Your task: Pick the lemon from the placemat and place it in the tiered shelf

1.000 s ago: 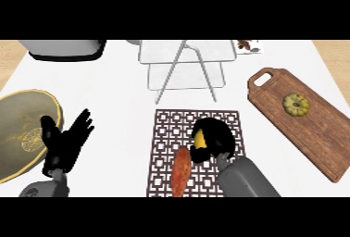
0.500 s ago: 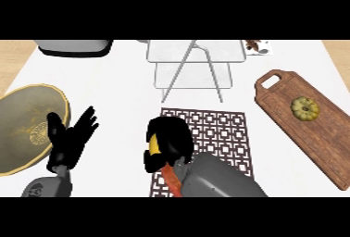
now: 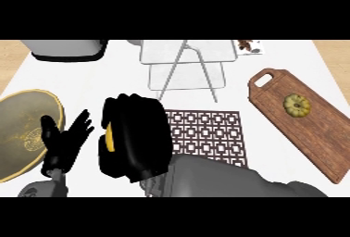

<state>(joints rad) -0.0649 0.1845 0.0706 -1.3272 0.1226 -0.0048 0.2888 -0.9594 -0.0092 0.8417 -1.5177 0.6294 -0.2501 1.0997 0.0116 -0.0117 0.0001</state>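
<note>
Head view: right hand point(image 3: 133, 139) curled round lemon point(image 3: 109, 139), long axis near-vertical.

No readable text, label, brand or number shows anywhere; the gold plate point(image 3: 24, 132) carries only a faint ornamental emblem, too blurred to read.

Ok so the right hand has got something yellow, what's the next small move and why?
Probably carry it up and forward toward the shelf. The right robot hand is curled round the lemon, only a yellow sliver showing, at the placemat's left edge, and the shelf stands just beyond the mat. The left robot hand rests open by the plate.
</note>
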